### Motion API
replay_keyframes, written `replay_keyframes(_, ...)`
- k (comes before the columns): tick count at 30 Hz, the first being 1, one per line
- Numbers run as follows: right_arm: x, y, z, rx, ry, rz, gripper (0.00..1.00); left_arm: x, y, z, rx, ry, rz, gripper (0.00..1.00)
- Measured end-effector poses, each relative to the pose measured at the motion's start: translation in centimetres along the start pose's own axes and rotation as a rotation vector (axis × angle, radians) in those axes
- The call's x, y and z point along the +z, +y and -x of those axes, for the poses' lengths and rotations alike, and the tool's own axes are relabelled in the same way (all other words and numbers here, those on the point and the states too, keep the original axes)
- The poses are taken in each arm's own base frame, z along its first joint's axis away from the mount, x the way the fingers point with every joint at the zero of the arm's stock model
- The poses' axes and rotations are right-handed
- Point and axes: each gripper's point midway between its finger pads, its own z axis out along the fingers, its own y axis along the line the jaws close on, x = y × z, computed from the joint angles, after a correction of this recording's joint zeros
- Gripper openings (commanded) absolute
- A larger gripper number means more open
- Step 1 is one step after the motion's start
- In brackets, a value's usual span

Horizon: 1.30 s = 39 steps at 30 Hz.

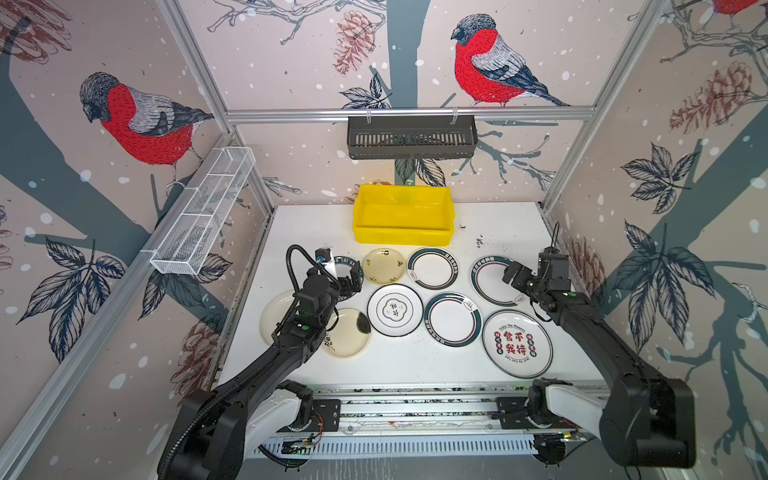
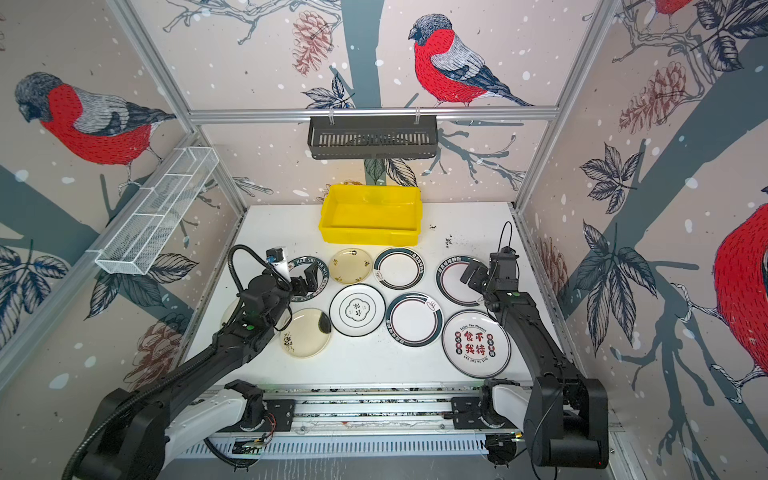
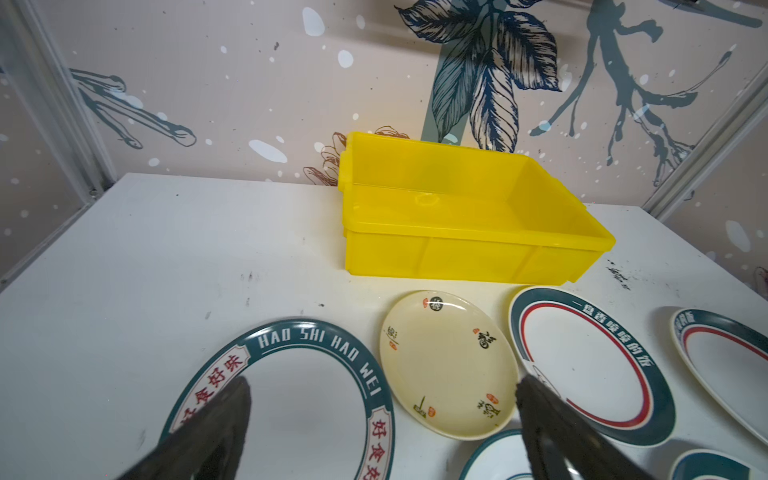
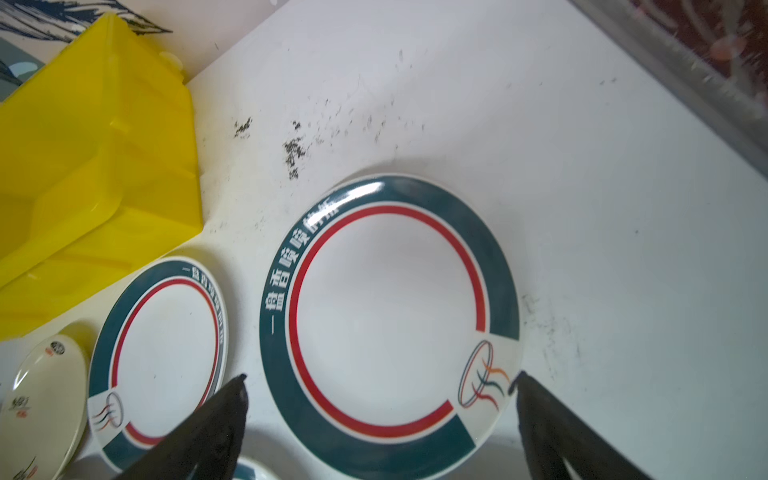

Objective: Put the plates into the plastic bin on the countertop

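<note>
**Both grippers wide over plates, bin empty**

Base rail (image 1: 415, 409) is nearest, and both arms reach out from it. Left gripper (image 3: 383, 388): jaws wide, holding nothing, one finger above the HAO SHI HAO WEI plate (image 3: 299, 399) rim, probably lining up a rim pinch. Plastic bin (image 3: 469, 232) sits ahead of those jaws with no plates inside. Right gripper (image 4: 380, 379): jaws wide and empty, one finger on each side of the red-ringed plate (image 4: 386, 307). Plates lie flat on the countertop (image 4: 582, 208), so likely edge grabs only.

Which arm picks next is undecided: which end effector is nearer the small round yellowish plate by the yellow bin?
Left. The left end effector hovers beside the yellowish plate; the right end effector is over a teal-rimmed plate.
</note>
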Motion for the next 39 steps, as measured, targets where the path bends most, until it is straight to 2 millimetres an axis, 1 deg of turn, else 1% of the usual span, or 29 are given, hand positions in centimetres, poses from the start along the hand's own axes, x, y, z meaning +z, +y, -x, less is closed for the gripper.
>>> replay_keyframes(5, 0.0, -2.6, -1.8, 0.08, 0.061, -0.013, 0.95, 0.1, -2.7, 0.1, -0.009, 0.03, -0.076, 0.98)
replay_keyframes(7, 0.2, -3.4, -2.5, 0.109, 0.089, -0.016, 0.88, 0.0, -3.5, 0.2, -0.007, 0.036, -0.094, 0.98)
replay_keyframes(10, 0.8, -4.1, -3.3, 0.14, 0.136, -0.014, 0.8, -0.1, -4.3, 0.7, -0.016, 0.038, -0.113, 0.98)
replay_keyframes(12, 1.1, -4.5, -3.8, 0.159, 0.16, -0.007, 0.79, -0.1, -4.8, 1.0, -0.02, 0.033, -0.129, 0.98)
replay_keyframes(15, 1.4, -5.1, -4.6, 0.186, 0.184, 0.004, 0.73, -0.1, -5.0, 1.2, -0.028, 0.031, -0.134, 0.98)
replay_keyframes(17, 1.5, -5.5, -4.8, 0.205, 0.184, 0.016, 0.67, 0.0, -5.1, 1.2, -0.036, 0.035, -0.136, 0.98)
replay_keyframes(21, 1.7, -6.5, -5.1, 0.253, 0.167, 0.044, 0.63, 0.4, -5.6, 1.1, -0.051, 0.06, -0.152, 0.98)
replay_keyframes(23, 1.8, -6.7, -5.1, 0.267, 0.151, 0.063, 0.6, 0.7, -6.0, 1.2, -0.059, 0.069, -0.163, 0.98)
replay_keyframes(27, 1.8, -6.3, -4.5, 0.272, 0.107, 0.109, 0.58, 1.2, -6.7, 1.4, -0.068, 0.087, -0.177, 0.98)
replay_keyframes(29, 1.9, -6.4, -4.4, 0.276, 0.088, 0.124, 0.55, 1.4, -7.0, 1.6, -0.071, 0.094, -0.186, 0.98)
replay_keyframes(31, 2.2, -6.5, -4.4, 0.289, 0.08, 0.143, 0.53, 1.5, -7.4, 1.7, -0.077, 0.101, -0.203, 0.98)
replay_keyframes(33, 2.5, -6.8, -4.6, 0.322, 0.081, 0.158, 0.48, 1.5, -7.4, 1.7, -0.089, 0.103, -0.203, 0.98)
replay_keyframes(35, 2.8, -6.7, -4.6, 0.333, 0.08, 0.176, 0.46, 1.5, -7.4, 1.7, -0.096, 0.106, -0.203, 0.98)
replay_keyframes(39, 2.8, -6.1, -4.0, 0.335, 0.059, 0.222, 0.45, 1.4, -7.5, 1.7, -0.108, 0.109, -0.209, 0.98)
